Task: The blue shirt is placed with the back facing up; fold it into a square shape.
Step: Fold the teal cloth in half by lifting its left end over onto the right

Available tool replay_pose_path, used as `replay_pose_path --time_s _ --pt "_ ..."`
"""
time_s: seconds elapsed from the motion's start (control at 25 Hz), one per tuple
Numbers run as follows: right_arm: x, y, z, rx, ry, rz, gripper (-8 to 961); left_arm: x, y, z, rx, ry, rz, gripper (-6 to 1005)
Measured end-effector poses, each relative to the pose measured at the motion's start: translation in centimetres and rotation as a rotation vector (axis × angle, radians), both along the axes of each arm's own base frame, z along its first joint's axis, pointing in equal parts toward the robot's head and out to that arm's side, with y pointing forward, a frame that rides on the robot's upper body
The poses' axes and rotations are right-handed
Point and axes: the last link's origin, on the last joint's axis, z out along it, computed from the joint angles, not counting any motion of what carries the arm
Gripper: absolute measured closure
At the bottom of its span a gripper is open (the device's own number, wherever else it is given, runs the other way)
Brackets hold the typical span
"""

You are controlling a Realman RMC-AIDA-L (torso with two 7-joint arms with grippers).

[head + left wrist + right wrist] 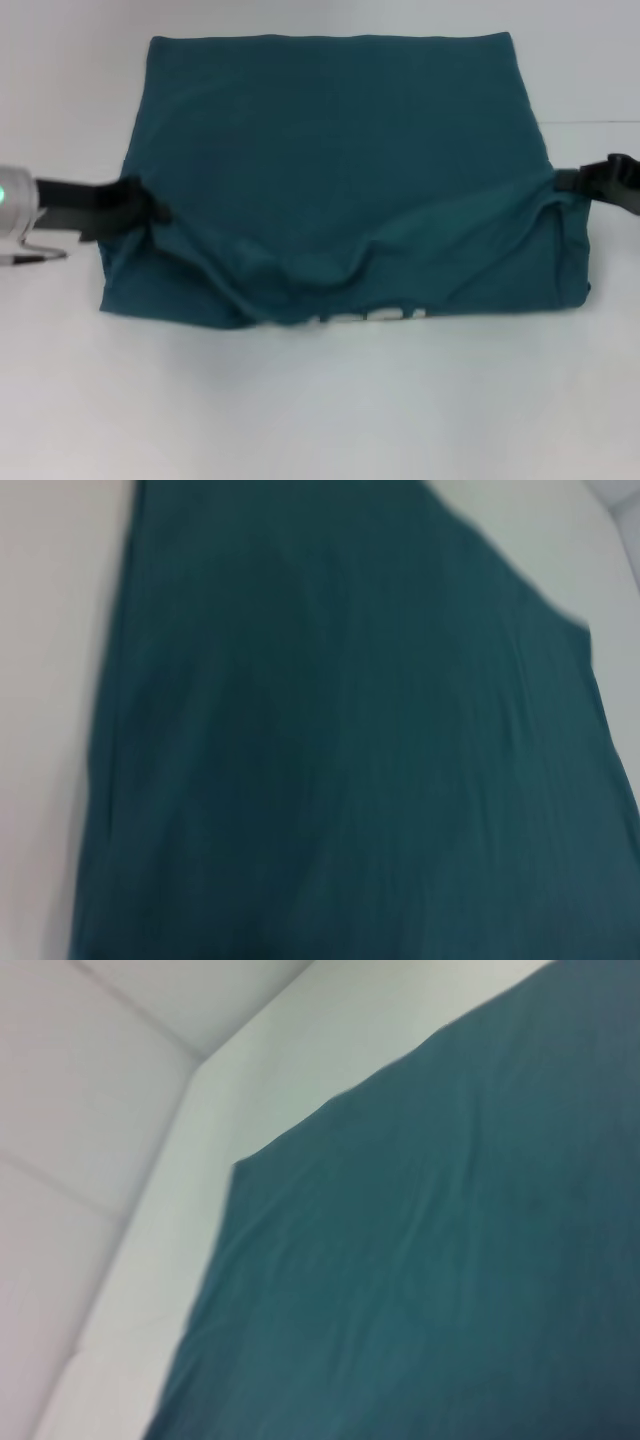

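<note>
The blue shirt lies on the white table, plain side up, its sides folded in to a rough rectangle. My left gripper pinches the shirt's left edge and my right gripper pinches its right edge, both near the front. The cloth bunches at each grip and sags in folds between them. A strip of white lettering peeks out under the front edge. The left wrist view and the right wrist view show the shirt's plain cloth from close by and white surfaces beside it, without fingers.
The white table runs bare in front of the shirt and on both sides. A white wall corner stands behind the table's far edge.
</note>
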Motion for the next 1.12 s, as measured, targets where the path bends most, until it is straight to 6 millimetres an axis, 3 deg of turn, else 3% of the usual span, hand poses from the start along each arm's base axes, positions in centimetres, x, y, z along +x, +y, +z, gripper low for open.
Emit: replay_pose_path --time_s 0.24,0.48,0.8,1.12 --pt "-0.2 2.7 -1.6 0.084 -0.155 -0.026 880 0.3 3.3 -0.7 0.191 0.110 0.016 869" --pt "-0.8 4.5 -2.9 0.128 -0.279 -0.025 871 0.6 4.3 -1.9 0.239 0.210 -0.007 864" --pt "-2.0 6.3 -2.0 0.183 -0.321 -0.013 860 2.2 5.9 -2.2 0.286 0.251 -0.042 856" --pt "-3.7 8.1 -1.0 0.169 -0.405 0.017 849 2.4 6.5 -2.2 0.326 0.257 -0.019 849"
